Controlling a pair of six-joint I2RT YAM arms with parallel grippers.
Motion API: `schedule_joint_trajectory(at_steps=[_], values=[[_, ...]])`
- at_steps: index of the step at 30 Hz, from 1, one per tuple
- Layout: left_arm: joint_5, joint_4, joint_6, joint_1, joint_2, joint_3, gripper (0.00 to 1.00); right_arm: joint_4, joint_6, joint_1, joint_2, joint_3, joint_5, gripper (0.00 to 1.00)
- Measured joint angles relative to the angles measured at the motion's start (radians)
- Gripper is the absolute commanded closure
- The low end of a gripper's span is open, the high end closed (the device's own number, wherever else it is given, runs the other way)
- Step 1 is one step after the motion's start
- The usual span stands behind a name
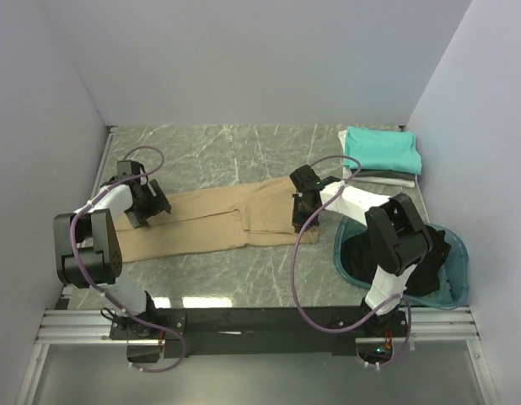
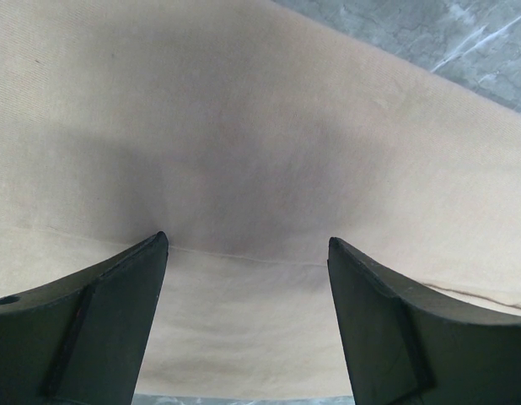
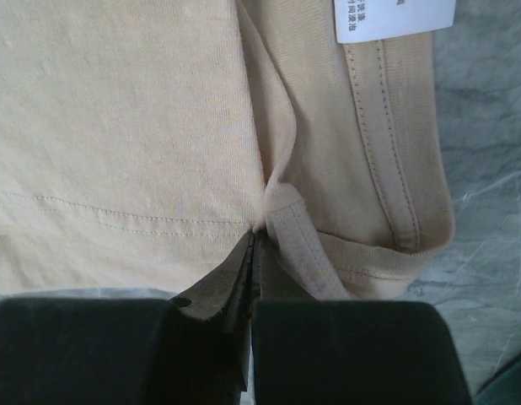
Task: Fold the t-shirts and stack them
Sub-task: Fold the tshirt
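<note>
Pinching the collar end of the tan shirt (image 1: 218,221), the right gripper (image 3: 254,245) has its fingers pressed together on a small fold of cloth just beside the neck band (image 3: 395,160), below the white label (image 3: 395,17). That looks like a hold meant for briefly tugging the cloth straight. The shirt lies across the middle of the table (image 1: 244,148) as a long narrow strip, sides apparently tucked in, so the lengthwise fold seems done and the crosswise fold is likely the step in hand.

At the other end, the left gripper (image 2: 248,245) hangs over the cloth with its fingers wide apart and nothing between them. It is probably placed there to steady or take the hem, though it grips nothing now.

The stack (image 1: 383,152) of folded shirts sits at the far right corner, a teal shirt (image 1: 380,145) on top — well apart from the tan one, leaving room to fold. A black shirt (image 1: 357,253) waits in the basin (image 1: 459,242) near the right arm.
</note>
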Motion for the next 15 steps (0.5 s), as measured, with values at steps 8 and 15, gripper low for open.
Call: schedule_joint_trajectory(at_steps=[8, 15], values=[[-0.002, 0.0, 0.0, 0.0, -0.011, 0.0, 0.18, -0.023, 0.008, 0.0, -0.021, -0.013, -0.043, 1.0], [-0.002, 0.0, 0.0, 0.0, -0.011, 0.0, 0.18, -0.045, 0.02, 0.0, -0.061, -0.012, -0.062, 1.0]])
